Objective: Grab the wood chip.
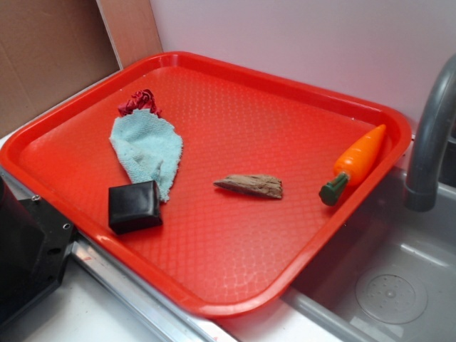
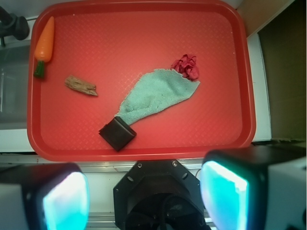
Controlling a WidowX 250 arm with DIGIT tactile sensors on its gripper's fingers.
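We note the gripper (image 2: 144,196) spread wide, holding nothing, outside the red plastic tray's (image 2: 144,154) near edge. The rough brown-grey wood chip (image 2: 81,86) lies ahead-left, beside the orange toy carrot (image 2: 44,42), long axis roughly crosswise.

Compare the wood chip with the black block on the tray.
The wood chip is brown-grey, rough and wedge-shaped, tapering to a point; the black block is dark, smooth and square. The chip lies flat and thin, the block stands thicker. The chip lies alone near the toy carrot; the block touches the teal cloth. Both rest on the red tray.
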